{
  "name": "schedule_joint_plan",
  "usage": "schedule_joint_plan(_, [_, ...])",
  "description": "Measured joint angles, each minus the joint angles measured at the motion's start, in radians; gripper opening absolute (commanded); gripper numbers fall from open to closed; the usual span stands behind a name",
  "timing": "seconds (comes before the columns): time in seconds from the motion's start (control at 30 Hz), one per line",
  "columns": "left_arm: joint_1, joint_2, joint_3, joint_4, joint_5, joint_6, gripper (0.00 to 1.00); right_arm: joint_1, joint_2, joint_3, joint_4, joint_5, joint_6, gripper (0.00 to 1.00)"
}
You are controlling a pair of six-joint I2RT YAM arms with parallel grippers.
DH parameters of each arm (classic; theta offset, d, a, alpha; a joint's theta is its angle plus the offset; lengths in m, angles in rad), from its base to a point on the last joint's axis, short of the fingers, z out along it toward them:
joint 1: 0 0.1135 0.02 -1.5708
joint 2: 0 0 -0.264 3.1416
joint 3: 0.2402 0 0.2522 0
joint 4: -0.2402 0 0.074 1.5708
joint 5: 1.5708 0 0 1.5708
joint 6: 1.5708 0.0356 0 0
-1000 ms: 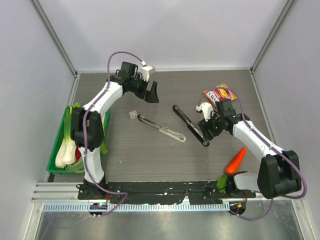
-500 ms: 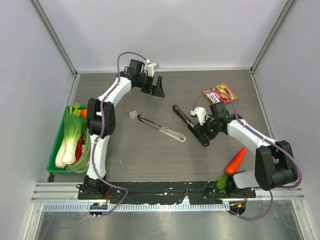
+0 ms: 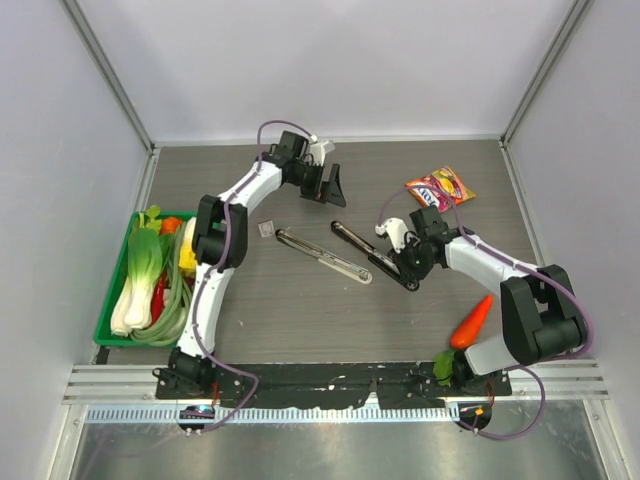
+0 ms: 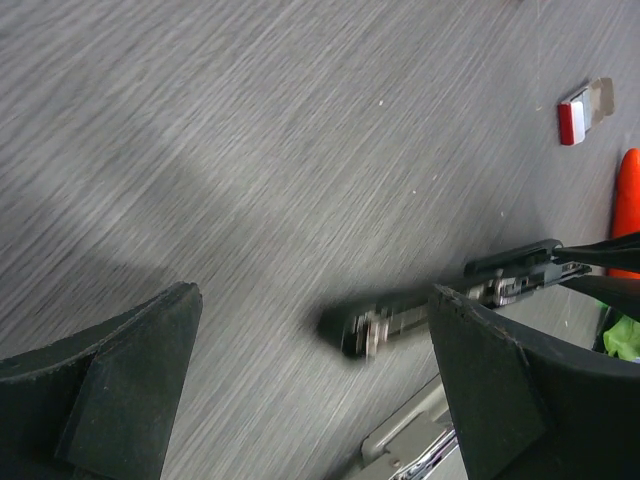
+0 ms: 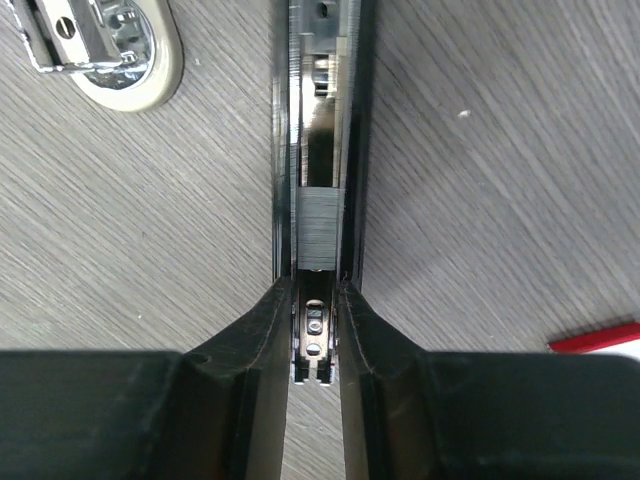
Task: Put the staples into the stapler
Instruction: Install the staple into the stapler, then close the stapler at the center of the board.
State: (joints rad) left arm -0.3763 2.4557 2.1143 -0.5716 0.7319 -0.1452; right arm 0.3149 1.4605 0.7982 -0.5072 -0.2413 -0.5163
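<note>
Grey wood-grain table [image 3: 300, 320] between pale walls. The left gripper [image 3: 331, 186] hangs spread wide at the far side, while the right gripper [image 5: 316, 300] pinches the open channel of the black stapler [image 3: 356, 240]. The staples box [image 3: 265, 229] lies near the silver stapler [image 3: 322, 256] — just off its left end.
</note>
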Motion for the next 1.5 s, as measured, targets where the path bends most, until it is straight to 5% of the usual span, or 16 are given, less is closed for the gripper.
schedule_joint_plan(0.4, [-0.043, 0.058, 0.039, 0.018, 0.053, -0.060, 1.00, 0.005, 0.000, -0.001, 0.014, 0.019, -0.006, 0.16])
schedule_joint_plan(0.8, [-0.044, -0.015, -0.109, 0.066, 0.088, -0.061, 1.00, 0.006, 0.005, -0.001, 0.042, 0.070, 0.015, 0.13])
schedule_joint_plan(1.5, [-0.060, -0.030, -0.141, 0.045, 0.118, -0.056, 0.97, 0.023, 0.042, 0.016, 0.058, 0.095, 0.030, 0.08])
